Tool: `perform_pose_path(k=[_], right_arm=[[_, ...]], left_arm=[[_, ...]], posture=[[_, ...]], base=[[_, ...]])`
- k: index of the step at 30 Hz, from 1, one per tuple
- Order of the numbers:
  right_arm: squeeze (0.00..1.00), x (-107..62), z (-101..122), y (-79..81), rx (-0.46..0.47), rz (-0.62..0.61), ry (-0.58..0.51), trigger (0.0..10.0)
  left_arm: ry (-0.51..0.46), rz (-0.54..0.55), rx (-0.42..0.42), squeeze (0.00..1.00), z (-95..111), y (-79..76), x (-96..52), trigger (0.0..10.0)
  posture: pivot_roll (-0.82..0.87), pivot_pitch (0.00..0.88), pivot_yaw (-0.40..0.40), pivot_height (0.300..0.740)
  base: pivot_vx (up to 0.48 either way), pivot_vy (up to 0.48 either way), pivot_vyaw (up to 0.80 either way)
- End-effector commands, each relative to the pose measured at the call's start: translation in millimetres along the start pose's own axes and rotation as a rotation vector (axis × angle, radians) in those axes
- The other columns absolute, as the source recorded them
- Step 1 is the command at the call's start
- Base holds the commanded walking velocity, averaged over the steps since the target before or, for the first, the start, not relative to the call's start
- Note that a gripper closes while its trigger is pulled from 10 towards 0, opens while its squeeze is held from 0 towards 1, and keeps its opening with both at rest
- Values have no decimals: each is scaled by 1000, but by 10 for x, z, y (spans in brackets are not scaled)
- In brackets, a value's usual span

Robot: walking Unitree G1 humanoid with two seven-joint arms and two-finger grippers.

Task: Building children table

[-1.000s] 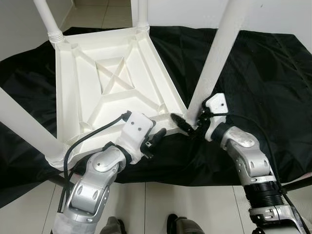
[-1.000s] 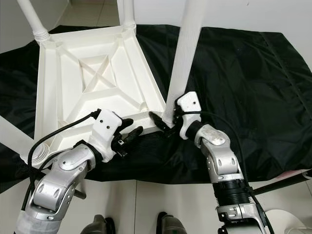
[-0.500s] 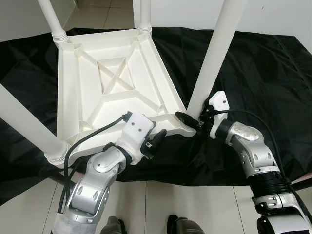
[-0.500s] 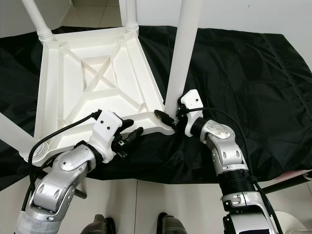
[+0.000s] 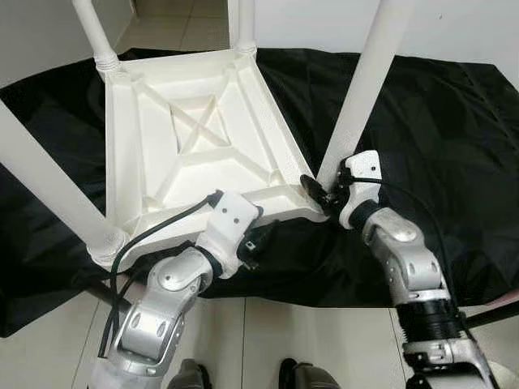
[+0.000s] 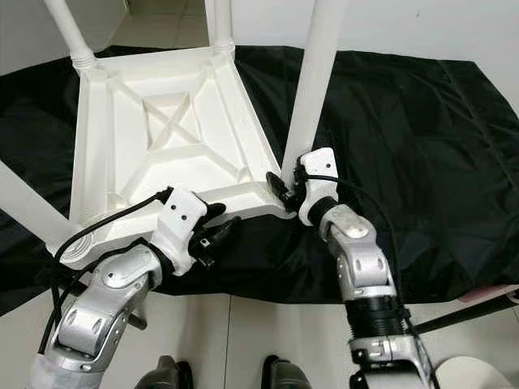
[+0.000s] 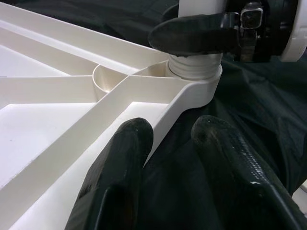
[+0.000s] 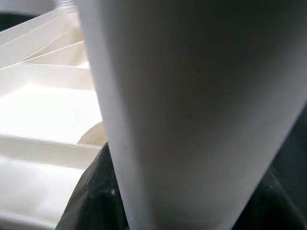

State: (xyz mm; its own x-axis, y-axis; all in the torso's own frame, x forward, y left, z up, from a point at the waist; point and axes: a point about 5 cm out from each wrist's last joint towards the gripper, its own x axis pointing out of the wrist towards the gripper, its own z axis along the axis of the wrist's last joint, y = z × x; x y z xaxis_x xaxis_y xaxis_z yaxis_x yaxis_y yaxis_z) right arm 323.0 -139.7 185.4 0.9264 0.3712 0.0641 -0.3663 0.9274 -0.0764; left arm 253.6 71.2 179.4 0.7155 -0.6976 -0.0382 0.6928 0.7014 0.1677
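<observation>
On the black sheet (image 5: 422, 113) spread over a raised work table lies the white plastic children's table (image 5: 203, 146), turned upside down so its ribbed underside with a crossed centre panel faces up. Four white legs rise from its corners: the near-right leg (image 5: 361, 97) stands in the corner socket (image 7: 194, 79) closest to the robot's right side, the near-left leg (image 5: 45, 190) slants up from the opposite near corner, and two far legs (image 5: 93, 28) stand at the back corners.

At the foot of the near-right leg sits the right gripper (image 5: 318, 193), its black fingers (image 5: 310, 186) closed around the base of the leg just above the socket; one finger (image 7: 201, 34) shows in the left wrist view lying across the leg's threaded collar. From the right wrist view the leg fills most of the frame, with the table's ribs beyond it.

Just beside the table's near edge, a little toward the robot's left of that corner, is the left gripper (image 5: 261, 239). Its two fingers (image 7: 120, 167) are spread apart and hold nothing; one lies against the table's rim, the other over the black sheet, both pointing toward the corner socket.

Past the sheet, a white wall (image 5: 308, 24) stands behind the table, and the robot's feet (image 5: 304, 377) show at the bottom of the head views.
</observation>
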Motion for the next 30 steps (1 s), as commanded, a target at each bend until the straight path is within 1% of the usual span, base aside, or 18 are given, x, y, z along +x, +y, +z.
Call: perform_pose_path(k=[1, 4, 5, 6, 7, 11, 12, 16, 17, 20, 21, 22, 24, 26, 27, 28, 29, 30], right_arm=[[0, -63, -86, -15, 24, -103, 44, 10000], [0, -143, -117, 127, 53, -344, 26, 10000], [0, -143, -117, 127, 53, -344, 26, 10000], [0, -160, -117, 160, 59, -405, 24, 10000], [0, -160, -117, 160, 59, -405, 24, 10000], [0, -158, -57, 278, 93, -462, -5, 10000], [0, -157, -18, 301, 80, -445, -21, 10000], [0, -173, 19, 296, 111, -401, -53, 10000], [1000, -188, 30, 285, 106, -397, -58, 10000], [1000, -209, 48, 245, 101, -396, -73, 10000], [1000, -217, 58, 190, 91, -358, -105, 10000], [1000, -217, 58, 190, 91, -358, -105, 10000], [1000, -226, 26, 119, 88, -292, -121, 10000], [1000, -234, 4, 92, 95, -263, -121, 10000], [380, -238, -42, 66, 103, -208, -104, 10000], [380, -238, -42, 66, 103, -208, -104, 10000], [0, -241, -78, 35, 90, -151, -94, 10000], [0, -241, -78, 35, 90, -151, -94, 10000]], left_arm=[[11, 36, -5, 0, -30, -5, -14, 10000], [13, 33, -8, 0, -35, -14, -13, 10000], [13, 33, -8, 0, -35, -14, -13, 10000], [13, 32, -8, 0, -34, -15, -11, 10000], [13, 32, -8, 0, -34, -15, -11, 10000], [11, 34, -8, 0, -30, -11, -7, 10000], [12, 34, -9, 0, -32, -11, -8, 10000], [13, 32, -8, 0, -37, -17, -14, 10000], [14, 33, -7, 0, -38, -17, -17, 10000], [12, 42, -8, 0, -29, 2, -22, 10000], [10, 50, -6, 0, -24, 17, -24, 10000], [10, 50, -6, 0, -24, 17, -24, 10000], [10, 56, -5, 0, -21, 28, -27, 10000], [9, 58, -4, 0, -20, 32, -29, 10000], [9, 60, -5, 0, -22, 37, -31, 10000], [9, 60, -5, 0, -22, 37, -31, 10000], [10, 60, -6, 0, -23, 38, -29, 10000], [10, 60, -6, 0, -23, 38, -29, 10000]], posture=[[-56, 161, 13, 740], [-58, 160, 14, 740], [-58, 160, 14, 740], [-57, 162, 13, 740], [-57, 162, 13, 740], [-55, 161, 13, 740], [-55, 162, 14, 740], [-57, 164, 10, 740], [-56, 164, 10, 740], [-53, 166, 7, 740], [-52, 168, 5, 740], [-52, 168, 5, 740], [-53, 168, 5, 740], [-53, 168, 5, 740], [-53, 166, 7, 740], [-53, 166, 7, 740], [-53, 164, 7, 740], [-53, 164, 7, 740]], base=[[0, 0, 0], [0, 0, 0], [0, 0, 0], [0, 0, 0], [0, 0, 0], [0, 0, 0], [0, 0, 0], [0, 0, 0], [0, 0, 0], [0, 0, 0], [0, 0, 0], [0, 0, 0], [0, 0, 0], [0, 0, 0], [0, 0, 0], [0, 0, 0], [0, 0, 0], [0, 0, 0]])
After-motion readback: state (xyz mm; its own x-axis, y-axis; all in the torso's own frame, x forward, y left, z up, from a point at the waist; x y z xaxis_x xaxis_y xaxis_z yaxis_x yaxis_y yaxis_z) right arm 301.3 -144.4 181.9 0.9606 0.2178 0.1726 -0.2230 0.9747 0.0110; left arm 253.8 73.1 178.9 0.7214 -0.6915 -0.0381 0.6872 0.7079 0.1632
